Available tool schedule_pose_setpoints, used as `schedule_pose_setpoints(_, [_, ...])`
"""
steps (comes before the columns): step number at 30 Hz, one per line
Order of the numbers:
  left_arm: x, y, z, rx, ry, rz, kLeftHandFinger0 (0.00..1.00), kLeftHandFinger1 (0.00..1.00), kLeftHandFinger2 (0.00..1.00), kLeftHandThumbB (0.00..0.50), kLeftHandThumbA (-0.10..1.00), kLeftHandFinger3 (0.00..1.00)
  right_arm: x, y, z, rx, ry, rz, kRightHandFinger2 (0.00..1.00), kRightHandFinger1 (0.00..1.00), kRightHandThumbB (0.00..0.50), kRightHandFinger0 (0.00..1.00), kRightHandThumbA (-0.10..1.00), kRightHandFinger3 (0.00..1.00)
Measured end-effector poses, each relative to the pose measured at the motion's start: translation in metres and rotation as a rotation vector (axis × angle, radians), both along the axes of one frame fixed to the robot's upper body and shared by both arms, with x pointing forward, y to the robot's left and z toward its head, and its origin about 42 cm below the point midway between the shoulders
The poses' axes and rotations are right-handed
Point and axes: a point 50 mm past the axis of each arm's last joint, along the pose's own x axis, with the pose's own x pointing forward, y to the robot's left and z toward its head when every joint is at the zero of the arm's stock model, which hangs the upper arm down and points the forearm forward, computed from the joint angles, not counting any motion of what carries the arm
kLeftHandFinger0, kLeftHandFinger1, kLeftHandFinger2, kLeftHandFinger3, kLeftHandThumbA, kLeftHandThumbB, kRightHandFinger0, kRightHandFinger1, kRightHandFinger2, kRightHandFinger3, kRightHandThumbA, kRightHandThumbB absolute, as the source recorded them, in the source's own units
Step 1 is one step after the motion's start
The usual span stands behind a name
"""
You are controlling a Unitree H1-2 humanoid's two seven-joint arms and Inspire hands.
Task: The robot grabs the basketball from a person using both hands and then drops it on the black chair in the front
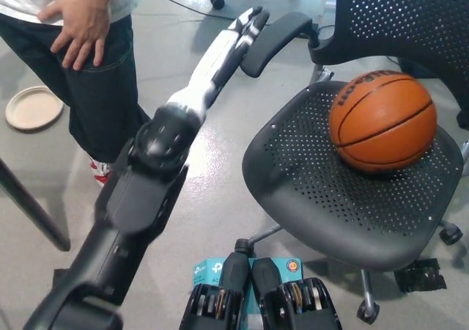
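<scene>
- On the perforated seat of the black chair (pixel 322 198) sits the basketball (pixel 382 120), resting toward the back of the seat, close under the mesh backrest (pixel 399 18); nothing grips it.
- Well apart from the ball, off to its left in the head view, the left hand (pixel 245 23) reaches out at the end of its long arm, over the grey floor (pixel 198 198).
- Its white and dark fingers (pixel 253 15) are stretched out nearly straight and lie close together, pointing away from the robot; they hold nothing.
- Just beside the fingertips, on the side toward the ball, is the chair's padded armrest (pixel 275 40); whether fingers and armrest touch cannot be told from this angle.
- The right hand does not show in this view.
- Farther from the fingers on the opposite side stands a person in dark trousers (pixel 102 88) and a light top, one hand (pixel 77 23) laid flat against the hip, fingers spread downward.
- Beyond the person, a pale round plate (pixel 33 107) lies on the floor.
- Nearer the robot, below the chair's base, a teal box (pixel 209 271) lies on the floor.
</scene>
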Motion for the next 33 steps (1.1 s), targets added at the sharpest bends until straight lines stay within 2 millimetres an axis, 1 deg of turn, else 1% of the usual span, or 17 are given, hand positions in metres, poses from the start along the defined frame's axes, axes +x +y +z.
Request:
schedule_pose_setpoints(2, [-0.015, 0.008, -0.005, -0.009, -0.016, -0.004, 1.00, 1.00, 1.00, 0.222, 1.00, 1.00, -0.011, 0.008, -0.016, 0.010, 0.029, 0.014, 1.00, 1.00, 0.198, 1.00, 1.00, 1.00])
schedule_pose_setpoints(3, [-0.022, 0.011, -0.005, -0.016, -0.029, -0.008, 1.00, 1.00, 1.00, 0.178, 1.00, 1.00, -0.017, 0.011, -0.023, 0.015, 0.043, 0.020, 1.00, 1.00, 0.202, 1.00, 1.00, 1.00])
schedule_pose_setpoints(6, [-0.048, 0.023, -0.016, -0.050, -0.047, -0.007, 1.00, 1.00, 1.00, 0.145, 1.00, 1.00, -0.032, 0.028, -0.045, 0.034, 0.082, 0.053, 1.00, 1.00, 0.191, 1.00, 1.00, 1.00])
schedule_pose_setpoints(7, [-0.058, 0.028, -0.018, -0.067, -0.058, -0.004, 1.00, 1.00, 1.00, 0.127, 1.00, 1.00, -0.037, 0.035, -0.053, 0.041, 0.101, 0.066, 1.00, 1.00, 0.218, 1.00, 1.00, 1.00])
schedule_pose_setpoints(10, [-0.088, 0.048, -0.032, -0.108, -0.063, 0.016, 1.00, 1.00, 1.00, 0.091, 1.00, 1.00, -0.051, 0.056, -0.073, 0.054, 0.142, 0.119, 1.00, 1.00, 0.202, 1.00, 1.00, 1.00])
schedule_pose_setpoints(11, [-0.100, 0.056, -0.038, -0.119, -0.062, 0.028, 1.00, 1.00, 1.00, 0.085, 1.00, 1.00, -0.055, 0.064, -0.079, 0.052, 0.153, 0.141, 1.00, 1.00, 0.208, 1.00, 1.00, 1.00])
schedule_pose_setpoints(12, [-0.120, 0.071, -0.049, -0.133, -0.058, 0.053, 1.00, 1.00, 1.00, 0.096, 1.00, 1.00, -0.062, 0.075, -0.089, 0.043, 0.170, 0.178, 1.00, 1.00, 0.207, 1.00, 1.00, 1.00])
schedule_pose_setpoints(14, [-0.143, 0.089, -0.067, -0.139, -0.034, 0.087, 1.00, 1.00, 1.00, 0.118, 1.00, 1.00, -0.069, 0.086, -0.103, 0.032, 0.196, 0.213, 1.00, 1.00, 0.204, 1.00, 1.00, 1.00])
schedule_pose_setpoints(16, [-0.164, 0.112, -0.092, -0.129, 0.024, 0.142, 1.00, 1.00, 1.00, 0.105, 1.00, 1.00, -0.074, 0.095, -0.123, 0.032, 0.239, 0.237, 1.00, 1.00, 0.172, 1.00, 1.00, 1.00])
schedule_pose_setpoints(18, [-0.176, 0.127, -0.105, -0.128, 0.053, 0.180, 1.00, 1.00, 1.00, 0.085, 1.00, 1.00, -0.074, 0.101, -0.135, 0.033, 0.258, 0.250, 1.00, 1.00, 0.159, 1.00, 1.00, 1.00])
schedule_pose_setpoints(20, [-0.185, 0.140, -0.119, -0.133, 0.077, 0.215, 1.00, 1.00, 1.00, 0.095, 1.00, 1.00, -0.074, 0.108, -0.146, 0.039, 0.273, 0.256, 1.00, 1.00, 0.165, 1.00, 1.00, 1.00])
schedule_pose_setpoints(21, [-0.188, 0.146, -0.125, -0.136, 0.089, 0.234, 1.00, 1.00, 1.00, 0.039, 1.00, 1.00, -0.075, 0.112, -0.151, 0.044, 0.279, 0.260, 1.00, 1.00, 0.129, 1.00, 1.00, 1.00])
schedule_pose_setpoints(22, [-0.191, 0.151, -0.131, -0.139, 0.102, 0.248, 1.00, 1.00, 1.00, 0.077, 1.00, 1.00, -0.076, 0.115, -0.156, 0.048, 0.287, 0.263, 1.00, 1.00, 0.145, 1.00, 1.00, 1.00])
schedule_pose_setpoints(26, [-0.200, 0.161, -0.155, -0.160, 0.156, 0.286, 1.00, 1.00, 1.00, 0.113, 1.00, 1.00, -0.080, 0.123, -0.175, 0.061, 0.314, 0.280, 1.00, 1.00, 0.148, 1.00, 1.00, 1.00])
schedule_pose_setpoints(30, [-0.212, 0.169, -0.183, -0.173, 0.219, 0.327, 1.00, 1.00, 1.00, 0.072, 1.00, 1.00, -0.089, 0.124, -0.191, 0.055, 0.339, 0.294, 1.00, 1.00, 0.178, 1.00, 1.00, 1.00])
schedule_pose_setpoints(31, [-0.215, 0.171, -0.189, -0.176, 0.232, 0.335, 1.00, 1.00, 1.00, 0.079, 1.00, 1.00, -0.092, 0.125, -0.194, 0.054, 0.344, 0.298, 1.00, 1.00, 0.164, 1.00, 1.00, 1.00])
schedule_pose_setpoints(33, [-0.218, 0.175, -0.200, -0.178, 0.257, 0.348, 1.00, 1.00, 1.00, 0.082, 1.00, 1.00, -0.096, 0.126, -0.198, 0.049, 0.346, 0.314, 1.00, 1.00, 0.171, 1.00, 1.00, 1.00])
